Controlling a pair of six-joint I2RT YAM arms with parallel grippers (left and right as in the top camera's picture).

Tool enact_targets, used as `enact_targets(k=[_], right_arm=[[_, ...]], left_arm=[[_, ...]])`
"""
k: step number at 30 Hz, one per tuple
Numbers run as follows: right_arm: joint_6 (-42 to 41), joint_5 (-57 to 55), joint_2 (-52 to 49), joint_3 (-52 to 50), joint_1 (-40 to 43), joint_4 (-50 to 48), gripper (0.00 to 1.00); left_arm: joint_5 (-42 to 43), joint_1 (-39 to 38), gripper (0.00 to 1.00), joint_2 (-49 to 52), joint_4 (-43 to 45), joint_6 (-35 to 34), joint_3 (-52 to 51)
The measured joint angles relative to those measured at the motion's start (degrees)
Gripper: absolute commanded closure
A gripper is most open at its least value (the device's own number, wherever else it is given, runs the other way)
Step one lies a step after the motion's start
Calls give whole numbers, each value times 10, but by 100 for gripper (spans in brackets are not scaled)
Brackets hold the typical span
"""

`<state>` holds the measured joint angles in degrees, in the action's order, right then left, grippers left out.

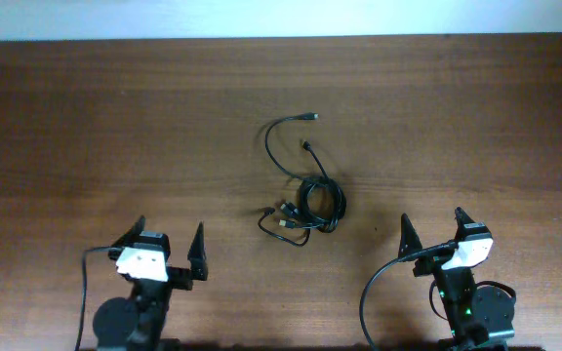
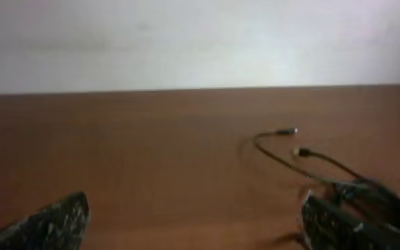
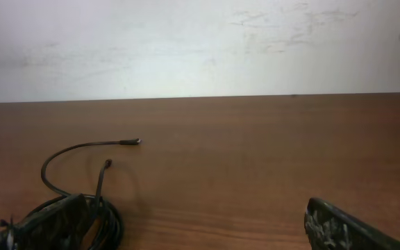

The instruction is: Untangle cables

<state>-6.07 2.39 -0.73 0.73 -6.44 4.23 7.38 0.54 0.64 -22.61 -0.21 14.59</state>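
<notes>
- Brown wooden tabletop [image 1: 86, 127] below a pale wall carries the cables [image 1: 315, 200], knotted into one bundle near its middle.
- Its long axis runs away from the arms, with two loose plug tails trailing toward the far edge.
- Left tool [image 1: 170, 226] and right tool [image 1: 431, 216] both stand spread and empty (nothing between the fingers).
- By my judgement, the bundle lies ahead and between them, somewhat nearer the right tool.

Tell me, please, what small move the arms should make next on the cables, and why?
Probably advance the right gripper toward the knotted cable bundle. Both it and the left gripper sit open and empty at the table's near edge, well short of the bundle, which lies between them, slightly nearer the right one.
</notes>
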Motion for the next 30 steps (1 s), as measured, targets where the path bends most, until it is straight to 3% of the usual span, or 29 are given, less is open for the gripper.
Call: enact_targets(k=[8,26,30], right_arm=[[0,0,0,0,0,0,1],[0,0,0,0,0,0,1],[0,0,1,0,0,0,2]], left_arm=[[2,0,1,0,-132,0,101],[5,0,1,86,-236,-15,196],[28,0,1,169,-272,-26,271]])
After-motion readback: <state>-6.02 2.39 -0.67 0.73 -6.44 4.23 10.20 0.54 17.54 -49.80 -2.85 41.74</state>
